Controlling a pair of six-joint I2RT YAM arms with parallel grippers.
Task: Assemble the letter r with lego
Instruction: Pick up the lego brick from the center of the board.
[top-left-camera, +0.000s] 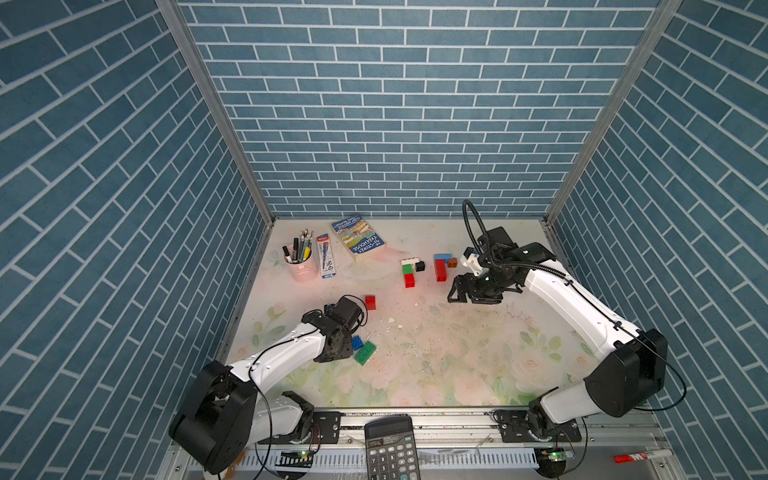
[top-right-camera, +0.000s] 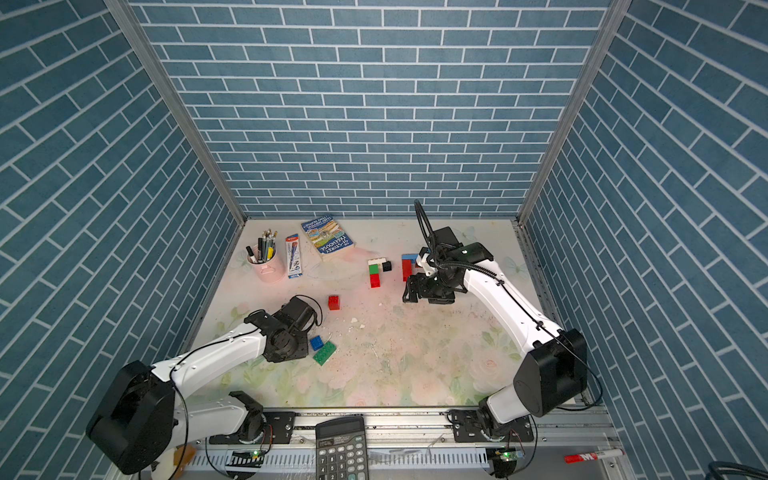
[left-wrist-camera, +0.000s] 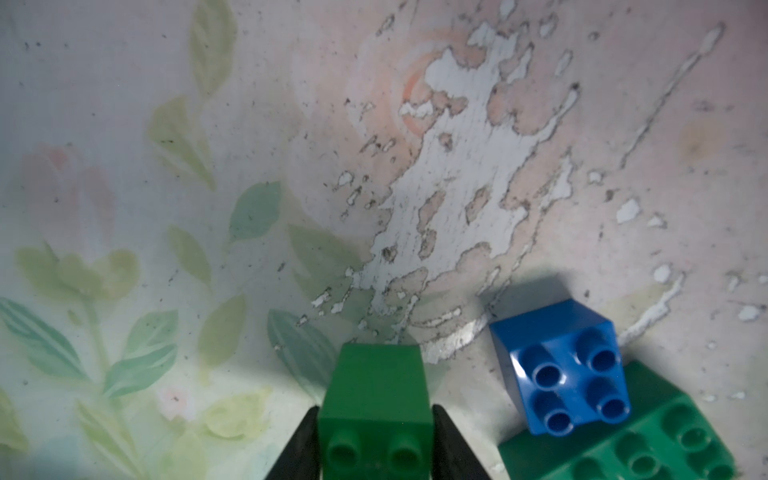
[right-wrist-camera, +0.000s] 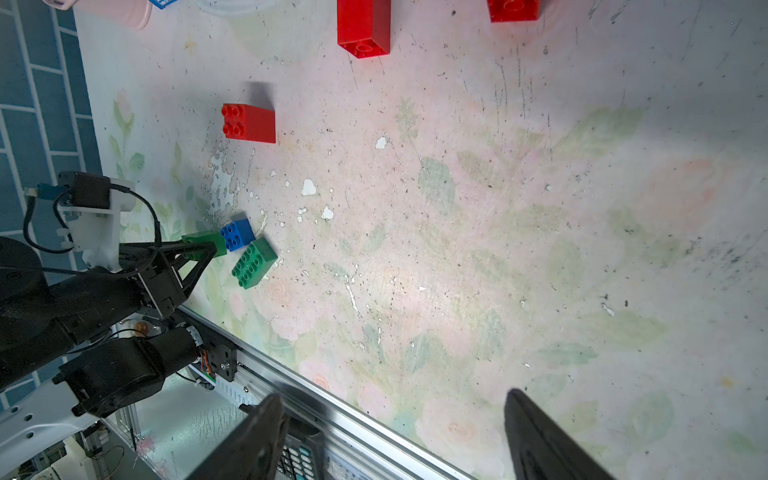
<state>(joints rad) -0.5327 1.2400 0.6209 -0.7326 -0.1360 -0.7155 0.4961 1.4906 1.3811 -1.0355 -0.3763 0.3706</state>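
Plastic of the small green brick (left-wrist-camera: 374, 386), at lower centre of the left wrist view, seems light, stiff and smooth, so left jaws are closed on its flat sides, while right jaws stand open, empty.

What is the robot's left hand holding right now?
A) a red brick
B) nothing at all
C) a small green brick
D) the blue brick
C: the left wrist view shows the left hand shut on a small green brick, while the blue brick sits ungripped beside it.
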